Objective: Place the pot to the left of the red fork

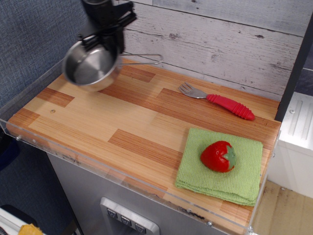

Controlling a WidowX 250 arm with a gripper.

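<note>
The pot (88,67) is a small shiny steel pan with a wire-loop handle pointing right. It hangs in the air above the back left of the wooden counter. My gripper (105,41) is shut on the pot's rim near the handle and holds it up. The red fork (220,102) lies flat at the back right, silver tines to the left, red handle to the right. The pot is well to the left of the fork and higher.
A red strawberry (218,156) sits on a green cloth (244,181) at the front right. A clear plastic rim (98,164) runs along the counter's front edge. A grey plank wall (210,39) stands behind, with a dark post (293,68) at right.
</note>
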